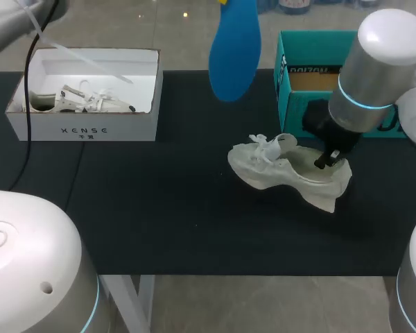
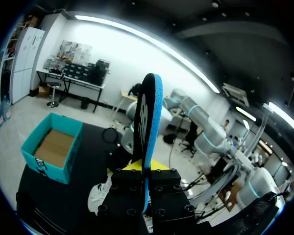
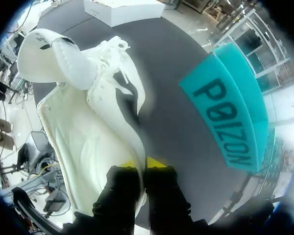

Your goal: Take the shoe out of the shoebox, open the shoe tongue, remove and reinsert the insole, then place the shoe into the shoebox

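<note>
On black table (image 1: pixel 159 222), shoe (image 1: pixel 284 173) is clamped by right gripper (image 3: pixel 143 165); removed insole (image 1: pixel 234 48) is gripped in left gripper (image 2: pixel 146 169); reinsertion and reboxing remain.

A black worktop (image 1: pixel 159 222) spreads wide, with a white leg (image 1: pixel 145 305) under its near edge. Pale glossy floor (image 1: pixel 159 24) beyond the worktop's far edge catches a glint.

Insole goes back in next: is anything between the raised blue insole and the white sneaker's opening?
Only the right gripper, shut on the white lace-up sneaker's collar at the heel end of the opening. Otherwise nothing visible stands between it and the flat blue insole.
</note>
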Tool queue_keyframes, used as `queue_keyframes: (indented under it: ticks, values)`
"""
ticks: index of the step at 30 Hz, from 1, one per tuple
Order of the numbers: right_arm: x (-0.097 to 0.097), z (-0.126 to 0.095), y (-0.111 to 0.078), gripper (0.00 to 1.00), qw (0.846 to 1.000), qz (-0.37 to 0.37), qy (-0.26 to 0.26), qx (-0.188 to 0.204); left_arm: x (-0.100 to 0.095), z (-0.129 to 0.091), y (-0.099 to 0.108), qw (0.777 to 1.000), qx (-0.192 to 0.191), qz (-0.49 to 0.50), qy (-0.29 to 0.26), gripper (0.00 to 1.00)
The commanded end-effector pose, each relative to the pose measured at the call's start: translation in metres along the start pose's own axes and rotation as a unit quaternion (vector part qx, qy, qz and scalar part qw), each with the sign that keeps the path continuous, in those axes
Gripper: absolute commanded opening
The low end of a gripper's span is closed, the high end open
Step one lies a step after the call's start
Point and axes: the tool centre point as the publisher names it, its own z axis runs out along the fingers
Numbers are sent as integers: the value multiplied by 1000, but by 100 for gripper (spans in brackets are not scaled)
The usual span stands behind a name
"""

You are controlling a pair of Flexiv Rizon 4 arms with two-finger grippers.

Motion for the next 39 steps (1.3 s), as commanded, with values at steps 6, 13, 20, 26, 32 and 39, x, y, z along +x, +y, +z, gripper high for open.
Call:
queue_keyframes:
  ticks: [6, 13, 20, 26, 32, 39]
  values:
    - [5, 7, -14, 0, 965, 238, -102, 49, 0, -1, 0, 1000, -1, 0, 0, 0]
    - [7, 7, -13, 0, 968, 230, -92, 28, 0, -1, 0, 1000, -1, 0, 0, 0]
    - [7, 7, -13, 0, 968, 230, -92, 28, 0, -1, 0, 1000, -1, 0, 0, 0]
    - [9, 7, -16, 0, 963, 255, -86, 31, 0, -1, 0, 1000, -1, 0, 0, 0]
    - [33, 10, -26, 0, 924, 378, -37, 41, 0, -1, 0, 1000, -1, 0, 0, 0]
    - [63, 15, -23, 0, 911, 412, -6, 11, 0, -1, 0, 1000, -1, 0, 0, 0]
